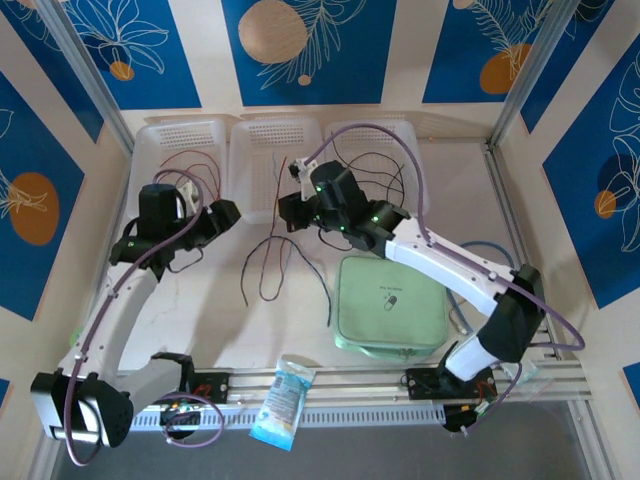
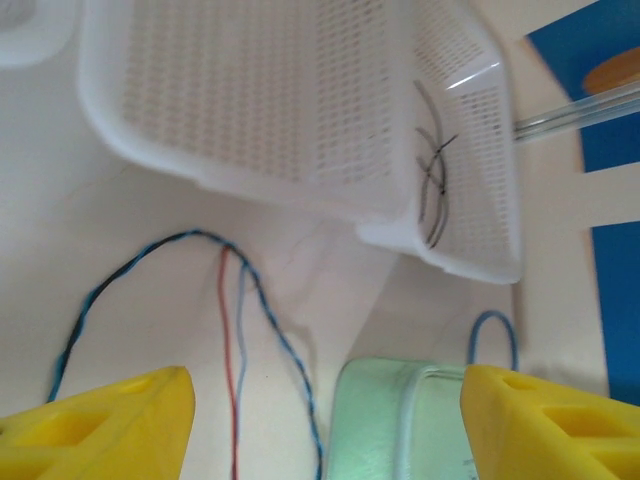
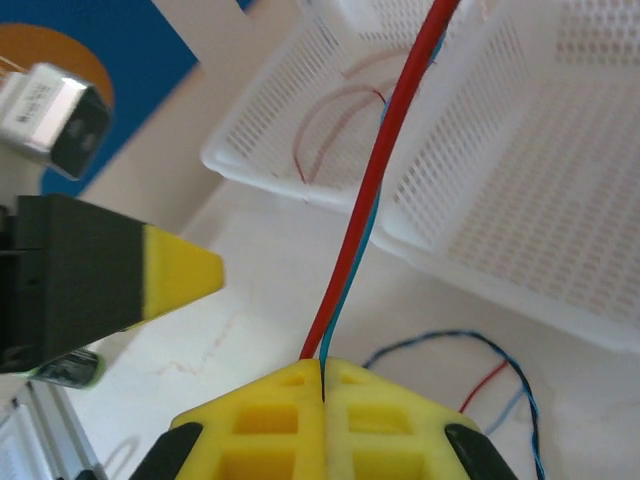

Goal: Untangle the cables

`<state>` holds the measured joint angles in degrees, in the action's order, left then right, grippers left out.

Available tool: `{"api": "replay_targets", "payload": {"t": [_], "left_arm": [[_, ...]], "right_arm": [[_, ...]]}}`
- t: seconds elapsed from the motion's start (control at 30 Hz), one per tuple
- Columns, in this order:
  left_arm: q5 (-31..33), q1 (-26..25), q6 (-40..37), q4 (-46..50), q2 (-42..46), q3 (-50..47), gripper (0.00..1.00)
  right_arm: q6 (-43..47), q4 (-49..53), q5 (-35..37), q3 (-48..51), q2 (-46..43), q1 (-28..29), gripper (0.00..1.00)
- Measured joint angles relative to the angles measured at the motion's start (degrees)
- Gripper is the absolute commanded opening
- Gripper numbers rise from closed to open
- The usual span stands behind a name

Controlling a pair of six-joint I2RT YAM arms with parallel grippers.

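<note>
The right gripper [image 3: 322, 378] is clamped on the red and blue wires [image 3: 385, 140], which stretch from it toward the far white baskets [image 3: 520, 200]. The left gripper [image 2: 325, 425] has its fingers apart, above the loose cables [image 2: 250, 290] on the table [image 2: 130, 300].

yellow fingers [image 2: 110, 425] stand wide apart over loose red and blue-black cables [image 2: 229, 350] (a white basket [image 2: 250, 100] lies beyond).

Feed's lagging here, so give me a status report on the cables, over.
Left gripper open, empty. Right gripper shut on red and blue wires. Other cables loose on table. Green case close by.
</note>
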<state>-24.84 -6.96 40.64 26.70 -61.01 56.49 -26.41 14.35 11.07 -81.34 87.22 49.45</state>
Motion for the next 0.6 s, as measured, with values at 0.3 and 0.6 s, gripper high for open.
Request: {"api": "replay_targets", "payload": {"t": [0.3, 0.6], "left_arm": [[-4.8, -0.5, 2.3, -5.0, 0.1, 2.8, 0.62], [-5.7, -7.2, 2.4, -8.1, -2.9, 4.7, 0.60]], "right_arm": [[0.2, -7.7, -4.5, 5.7, -2.2, -4.7, 0.00], [-0.4, -9.0, -8.7, 7.8, -0.1, -5.6, 0.00]]}}
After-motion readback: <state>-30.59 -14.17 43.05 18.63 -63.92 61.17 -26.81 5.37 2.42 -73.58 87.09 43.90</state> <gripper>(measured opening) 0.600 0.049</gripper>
